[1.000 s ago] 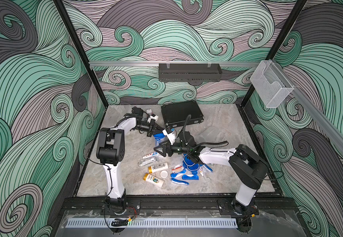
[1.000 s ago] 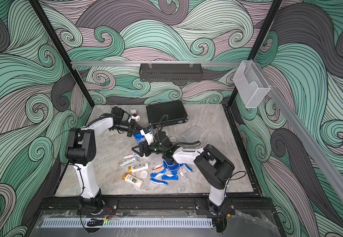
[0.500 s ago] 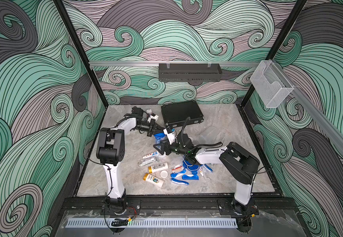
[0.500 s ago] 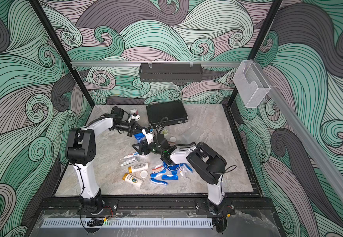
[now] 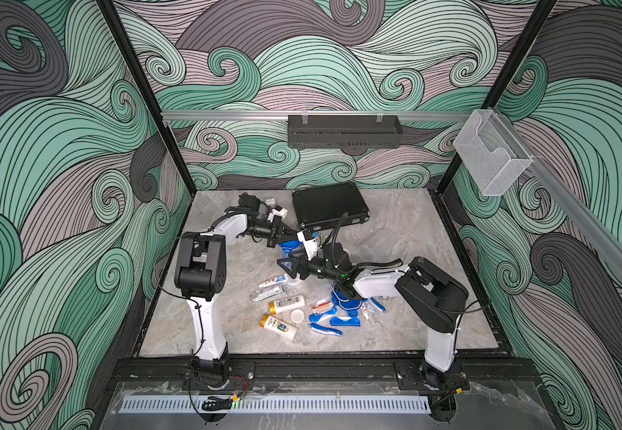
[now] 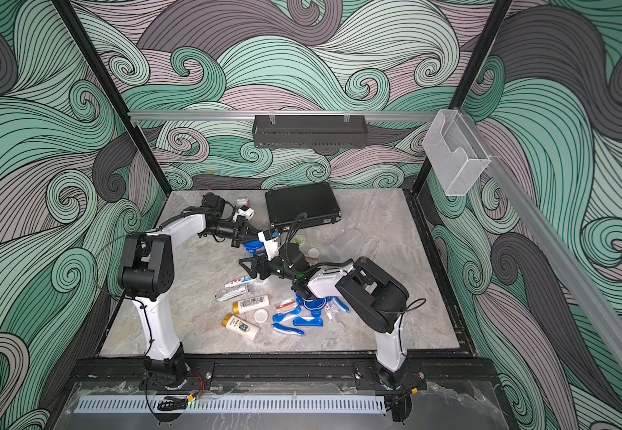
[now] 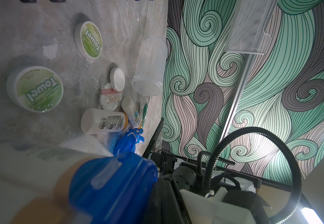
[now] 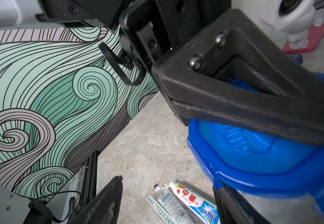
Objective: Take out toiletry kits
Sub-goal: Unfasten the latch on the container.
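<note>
Right wrist view: left gripper (image 8: pixel 273 124) clamped shut on lid (image 8: pixel 254 155) of full tumbler (image 7: pixel 41 159), mid-table between arms. Beside it right gripper (image 8: pixel 167 184) half open, holding nothing. Already out on table (image 5: pixel 413 316): bottles (image 5: pixel 287 303), tubes (image 5: pixel 273 280); empty tumbler (image 7: pixel 149 66) lying nearby. Remaining, likely: pop lid, empty it.

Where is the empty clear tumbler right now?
In both top views the empty tumbler lies on its side, right of centre, just in front of the black briefcase.
</note>
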Motion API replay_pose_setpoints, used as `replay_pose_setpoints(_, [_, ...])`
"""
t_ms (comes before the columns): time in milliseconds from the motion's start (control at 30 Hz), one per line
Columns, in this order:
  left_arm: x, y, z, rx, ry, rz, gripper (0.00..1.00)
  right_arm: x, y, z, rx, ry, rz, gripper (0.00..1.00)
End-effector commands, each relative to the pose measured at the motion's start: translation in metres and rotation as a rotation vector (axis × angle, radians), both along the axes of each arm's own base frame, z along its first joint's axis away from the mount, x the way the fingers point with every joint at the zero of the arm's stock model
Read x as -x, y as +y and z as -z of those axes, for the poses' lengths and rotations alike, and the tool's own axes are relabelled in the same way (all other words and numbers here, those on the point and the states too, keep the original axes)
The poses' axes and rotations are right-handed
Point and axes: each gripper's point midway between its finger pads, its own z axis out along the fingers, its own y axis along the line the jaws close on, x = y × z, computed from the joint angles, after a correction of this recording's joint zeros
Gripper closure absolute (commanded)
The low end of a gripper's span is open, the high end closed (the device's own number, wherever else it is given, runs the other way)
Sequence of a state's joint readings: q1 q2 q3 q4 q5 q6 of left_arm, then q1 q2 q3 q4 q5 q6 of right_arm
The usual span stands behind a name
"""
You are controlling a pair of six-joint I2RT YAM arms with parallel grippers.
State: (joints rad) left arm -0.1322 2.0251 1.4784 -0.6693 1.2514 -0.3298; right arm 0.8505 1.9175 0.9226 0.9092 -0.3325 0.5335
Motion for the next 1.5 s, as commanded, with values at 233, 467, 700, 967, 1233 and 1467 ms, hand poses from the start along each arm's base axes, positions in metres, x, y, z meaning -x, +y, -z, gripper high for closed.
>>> replay_pose_setpoints(233, [0.026,0.005,0.078,-0.205,0.199,-0.005,1.0,0.011,0.004,-0.08,-0.282,-0.238,-0.088,0.26])
replay_pose_setpoints(467, [0.025,0.006,0.079,-0.208,0.203,-0.005,1.0,0.026,0.007,-0.098,-0.346,-0.312,-0.171,0.27])
replay_pose_setpoints(700, [0.026,0.005,0.083,-0.213,0.212,-0.004,1.0,0.03,0.009,-0.1,-0.34,-0.35,-0.19,0.27])
replay_pose_setpoints(967, [0.027,0.005,0.085,-0.228,0.214,-0.003,1.0,0.03,0.011,-0.097,-0.331,-0.363,-0.188,0.25])
replay_pose_setpoints(1233, [0.033,0.008,0.083,-0.244,0.213,-0.002,1.0,0.016,0.002,-0.057,-0.245,-0.332,-0.095,0.23])
replay_pose_setpoints(1467, [0.044,0.011,0.085,-0.264,0.212,-0.059,1.0,0.013,-0.008,-0.042,-0.2,-0.342,-0.05,0.22])
